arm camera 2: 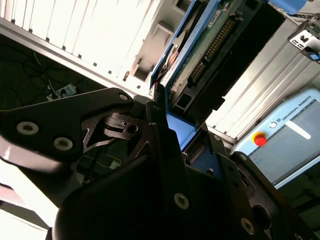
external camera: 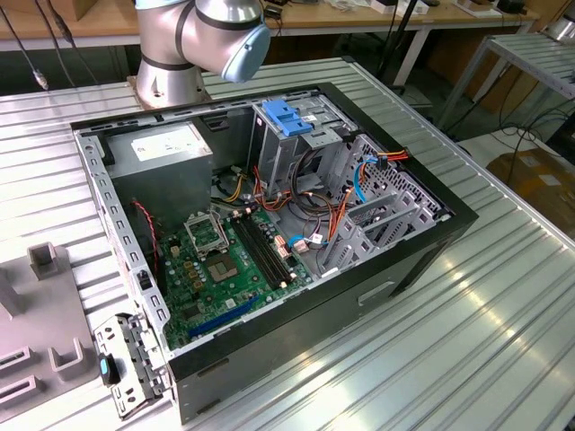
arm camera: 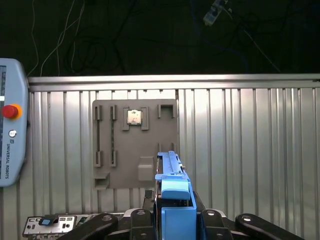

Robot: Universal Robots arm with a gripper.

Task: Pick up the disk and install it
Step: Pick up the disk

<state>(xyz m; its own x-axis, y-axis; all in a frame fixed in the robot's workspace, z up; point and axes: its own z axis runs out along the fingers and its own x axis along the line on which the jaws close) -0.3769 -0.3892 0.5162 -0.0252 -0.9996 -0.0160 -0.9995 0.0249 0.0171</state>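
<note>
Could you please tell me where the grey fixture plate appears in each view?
Exterior view: the grey fixture plate lies at the exterior view's left, beside the computer case.
First wrist view: the plate lies behind the disk.
Second wrist view: the plate peeks beside the disk's edge.
Shared landmark: the ribbed metal table under it.

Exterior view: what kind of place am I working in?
Probably a robotics lab bench: an open computer case lies on a ribbed metal table, with a teach pendant nearby, and the hand holds the disk.
</note>
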